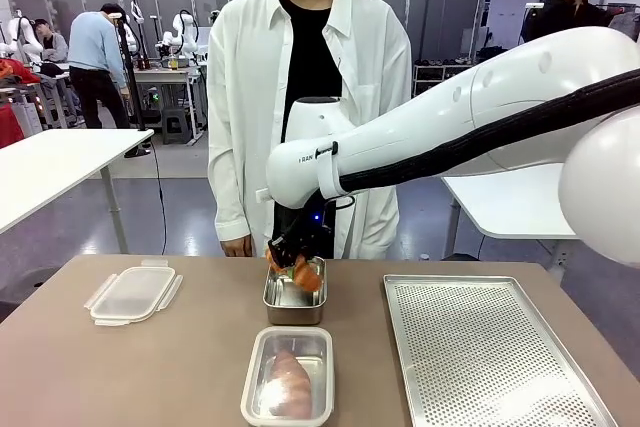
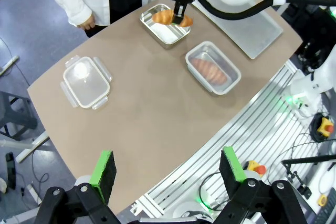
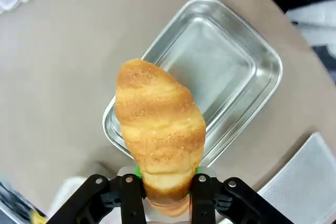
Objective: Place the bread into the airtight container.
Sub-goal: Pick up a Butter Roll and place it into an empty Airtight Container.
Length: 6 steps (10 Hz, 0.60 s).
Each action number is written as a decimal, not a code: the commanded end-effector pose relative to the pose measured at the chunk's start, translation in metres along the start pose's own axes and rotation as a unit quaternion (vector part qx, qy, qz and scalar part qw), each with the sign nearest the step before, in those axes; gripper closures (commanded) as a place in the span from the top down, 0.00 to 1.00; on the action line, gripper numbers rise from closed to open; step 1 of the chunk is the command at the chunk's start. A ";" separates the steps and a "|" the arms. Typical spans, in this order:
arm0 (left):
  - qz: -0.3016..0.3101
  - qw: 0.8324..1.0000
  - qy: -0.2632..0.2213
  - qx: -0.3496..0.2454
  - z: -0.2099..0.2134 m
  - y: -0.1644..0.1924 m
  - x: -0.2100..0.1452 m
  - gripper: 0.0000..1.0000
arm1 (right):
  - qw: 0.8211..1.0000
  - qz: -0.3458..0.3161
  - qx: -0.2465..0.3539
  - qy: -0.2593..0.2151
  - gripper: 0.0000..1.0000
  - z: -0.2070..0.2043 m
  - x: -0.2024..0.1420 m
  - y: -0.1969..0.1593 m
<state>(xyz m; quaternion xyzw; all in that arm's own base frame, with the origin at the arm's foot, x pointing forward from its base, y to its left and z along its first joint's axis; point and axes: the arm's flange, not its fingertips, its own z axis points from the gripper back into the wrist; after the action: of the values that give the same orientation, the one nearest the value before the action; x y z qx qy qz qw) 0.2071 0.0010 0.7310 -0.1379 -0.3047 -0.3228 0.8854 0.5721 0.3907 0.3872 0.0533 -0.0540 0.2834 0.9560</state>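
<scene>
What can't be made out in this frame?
Right wrist view: the bread covers the right gripper's pads, so their contact is hidden.
Front view: the same gripper is small and dark against the person's black top, so its jaw gap is unreadable.
Front view: the perforated tray's near end is cut off by the bottom edge.

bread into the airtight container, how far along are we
Done: one pale bread roll already lies in the clear plastic container. In hand: the right arm's fingers grip a golden croissant over the steel pan. Left: lowering it into the steel pan and letting go; the clear lid lies apart.
</scene>
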 end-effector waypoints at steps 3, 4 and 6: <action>-0.008 1.000 -0.002 -0.007 0.000 0.000 0.001 1.00 | 0.968 -0.249 -0.014 -0.012 0.30 -0.026 0.019 0.014; -0.008 1.000 -0.002 -0.007 0.000 0.000 0.001 1.00 | 0.961 -0.273 -0.029 -0.004 0.30 -0.035 0.023 0.012; -0.008 1.000 -0.002 -0.007 0.000 0.000 0.001 1.00 | 0.959 -0.273 -0.072 -0.032 0.30 -0.046 0.030 0.006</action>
<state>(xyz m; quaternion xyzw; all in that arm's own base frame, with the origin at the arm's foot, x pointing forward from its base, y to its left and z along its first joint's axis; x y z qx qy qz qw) 0.2071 0.0011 0.7310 -0.1379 -0.3047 -0.3228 0.8854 0.5903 0.4114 0.3476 0.0323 -0.0568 0.0142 0.9978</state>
